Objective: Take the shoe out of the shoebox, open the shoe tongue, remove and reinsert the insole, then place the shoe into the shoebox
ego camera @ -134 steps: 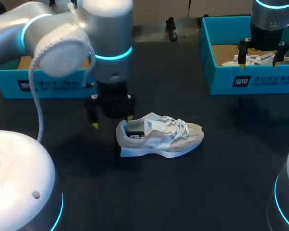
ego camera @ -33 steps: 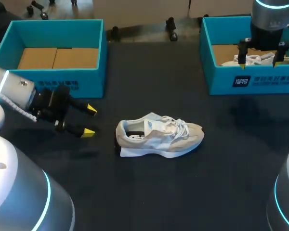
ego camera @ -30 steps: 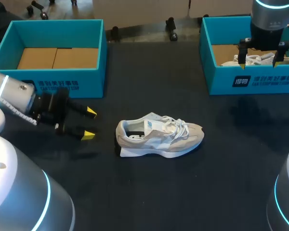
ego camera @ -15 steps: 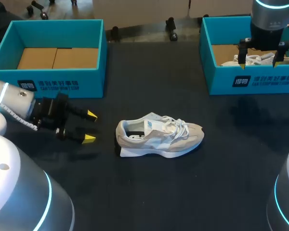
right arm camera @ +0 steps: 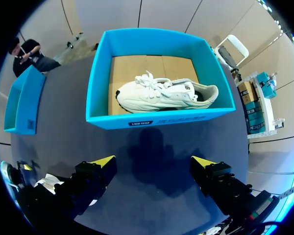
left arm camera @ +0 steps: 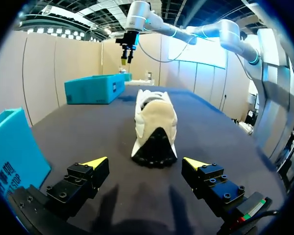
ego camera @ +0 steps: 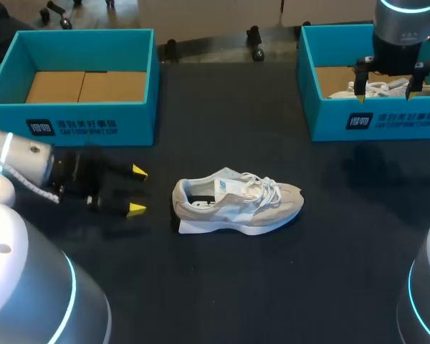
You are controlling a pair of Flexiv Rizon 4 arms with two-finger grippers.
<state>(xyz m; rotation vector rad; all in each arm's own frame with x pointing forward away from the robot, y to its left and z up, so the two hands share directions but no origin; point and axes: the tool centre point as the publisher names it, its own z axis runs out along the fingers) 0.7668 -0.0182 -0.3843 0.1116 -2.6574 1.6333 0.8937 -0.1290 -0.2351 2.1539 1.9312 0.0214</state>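
The shoe stands upright on the counter, outside both boxes, heel toward the left hand. That hand is released, near the heel and not touching it. The right hand is released above the right box, which holds a second shoe. The left box and the right box each carry a dark front label with white print.

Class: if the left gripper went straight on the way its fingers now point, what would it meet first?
Most likely the heel of the shoe. It lies directly ahead of the open left gripper, heel end toward it, with nothing between them. Whether the fingers ride at heel height is unclear.
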